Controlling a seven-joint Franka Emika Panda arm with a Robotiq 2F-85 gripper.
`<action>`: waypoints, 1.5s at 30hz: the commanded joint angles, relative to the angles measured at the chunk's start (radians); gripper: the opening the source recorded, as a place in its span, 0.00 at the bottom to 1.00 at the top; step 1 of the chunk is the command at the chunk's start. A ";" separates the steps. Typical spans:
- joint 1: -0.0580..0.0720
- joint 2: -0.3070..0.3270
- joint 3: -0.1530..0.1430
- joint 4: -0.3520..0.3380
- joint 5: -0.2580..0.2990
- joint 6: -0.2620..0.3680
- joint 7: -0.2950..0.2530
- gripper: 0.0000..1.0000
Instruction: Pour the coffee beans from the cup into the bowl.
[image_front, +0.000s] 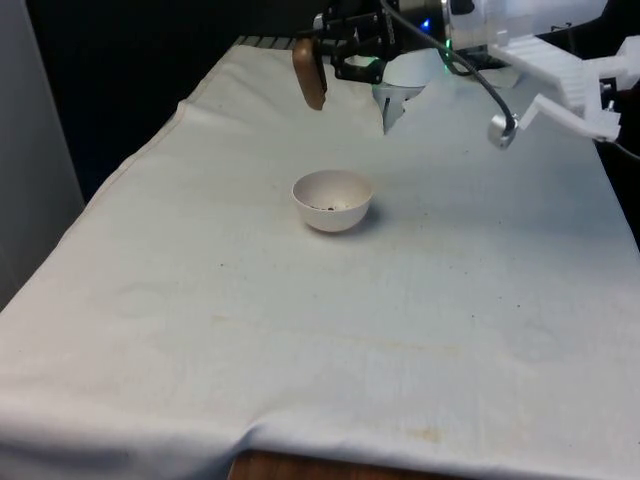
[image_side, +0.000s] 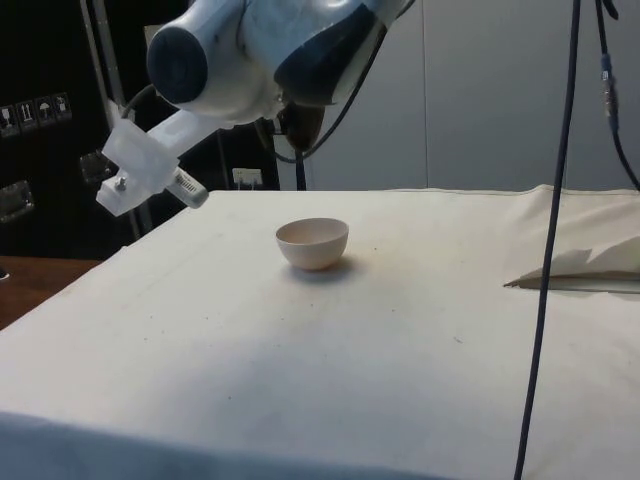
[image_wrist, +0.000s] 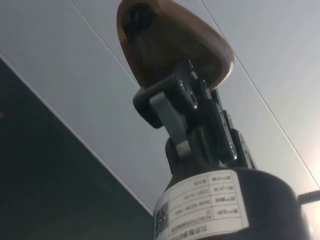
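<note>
We count one brown cup (image_front: 309, 72), pinched in the tool (image_front: 330, 60) and tipped over, held above one white bowl (image_front: 332, 200); that bowl sits mid-surface (image_front: 200, 330). Inside it we see a few dark beans (image_front: 327, 208).

We see a brown cup (image_front: 309, 72) that looks like smooth wood, a matt white bowl (image_front: 333, 200) that looks ceramic or plastic, a matt, faintly stained white cloth (image_front: 300, 340), and a glossy white plastic arm (image_side: 250, 50).
</note>
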 joint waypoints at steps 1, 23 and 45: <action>0.003 0.004 0.000 0.001 -0.006 -0.008 0.002 0.04; 0.006 0.040 0.014 0.005 -0.044 -0.086 0.039 0.04; 0.014 0.091 0.093 0.034 -0.097 -0.264 0.089 0.04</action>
